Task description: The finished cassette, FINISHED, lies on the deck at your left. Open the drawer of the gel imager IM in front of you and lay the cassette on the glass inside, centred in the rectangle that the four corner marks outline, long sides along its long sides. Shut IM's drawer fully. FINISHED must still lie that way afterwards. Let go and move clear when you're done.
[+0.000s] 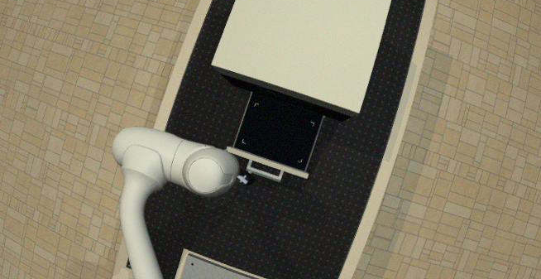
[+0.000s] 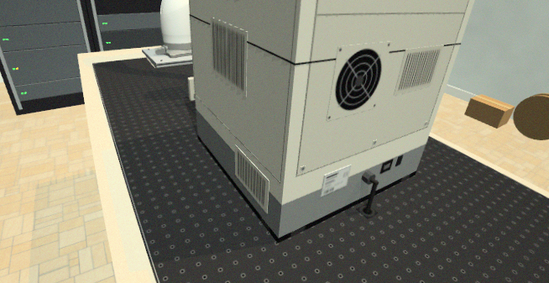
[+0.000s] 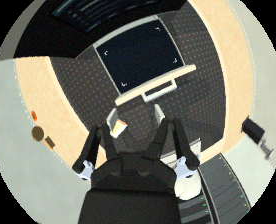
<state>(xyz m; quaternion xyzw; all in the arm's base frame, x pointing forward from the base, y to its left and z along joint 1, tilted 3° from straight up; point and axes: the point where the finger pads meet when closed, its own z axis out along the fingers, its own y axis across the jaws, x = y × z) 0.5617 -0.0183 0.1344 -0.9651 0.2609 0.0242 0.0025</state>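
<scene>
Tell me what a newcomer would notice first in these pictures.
The big cream box of the imager fills the far half of the dark dotted deck. Its drawer stands pulled out in front, showing black glass with four small white corner marks and nothing lying on it. The white arm curls in from the near left, its gripper just short of the drawer's handle, jaws partly open and holding nothing.

Even, soft light; faint shadows; fisheye-warped, circle-masked, slightly blurred wrist view.
</scene>
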